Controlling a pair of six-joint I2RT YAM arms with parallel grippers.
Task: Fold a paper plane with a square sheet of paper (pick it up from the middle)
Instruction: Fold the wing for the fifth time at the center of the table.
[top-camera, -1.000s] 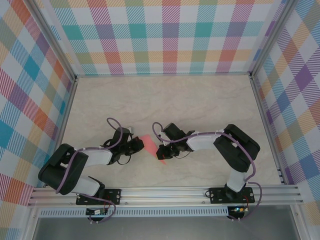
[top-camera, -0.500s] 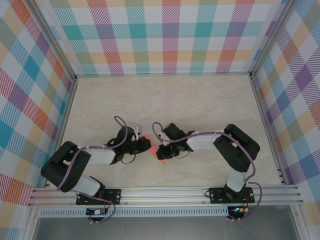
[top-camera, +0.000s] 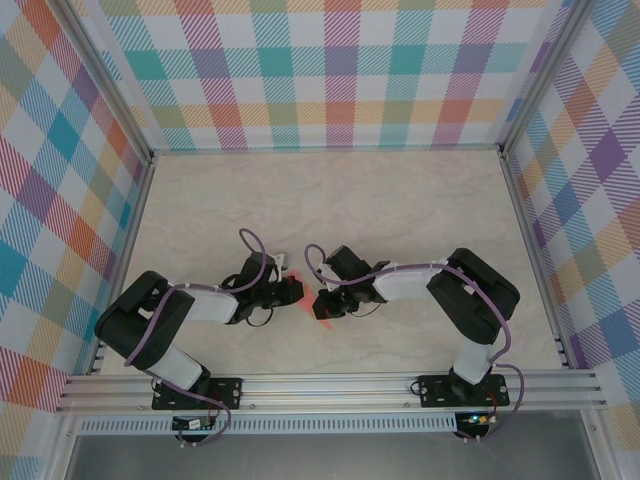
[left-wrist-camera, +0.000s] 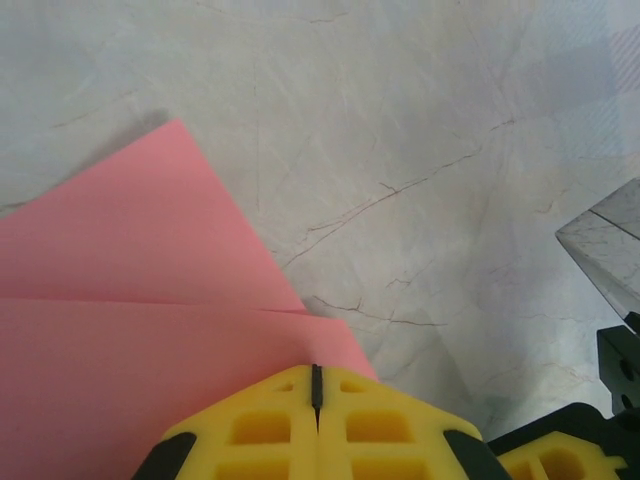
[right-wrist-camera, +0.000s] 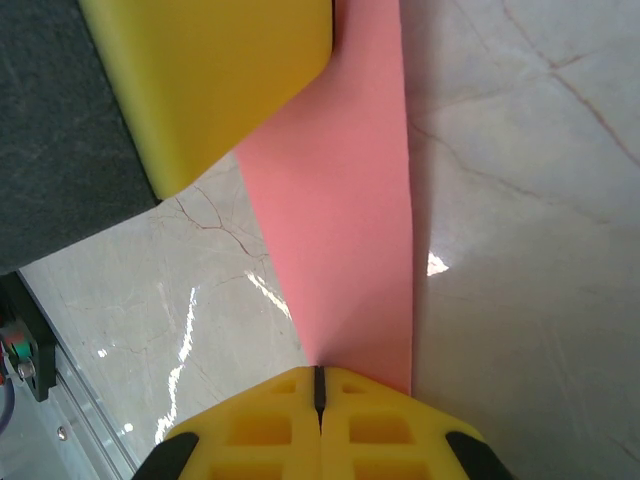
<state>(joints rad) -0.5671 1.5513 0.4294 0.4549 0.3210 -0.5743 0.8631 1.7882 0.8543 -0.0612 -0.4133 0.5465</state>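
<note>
One marble table (top-camera: 400, 200), closed in by plaid walls (top-camera: 340, 80) on three sides and a rail (top-camera: 330, 385) along the bottom, lies bare across its upper half, leaving wide room there. One partly folded pink sheet of paper (top-camera: 298, 288) lies flat low at centre, its long axis slanting from upper left down to a pointed corner at lower right. Two grippers flank it, the left gripper (top-camera: 288, 293) and right gripper (top-camera: 322, 300), each with fingers pressed together and tips touching the sheet; whether either pinches it I cannot tell.
</note>
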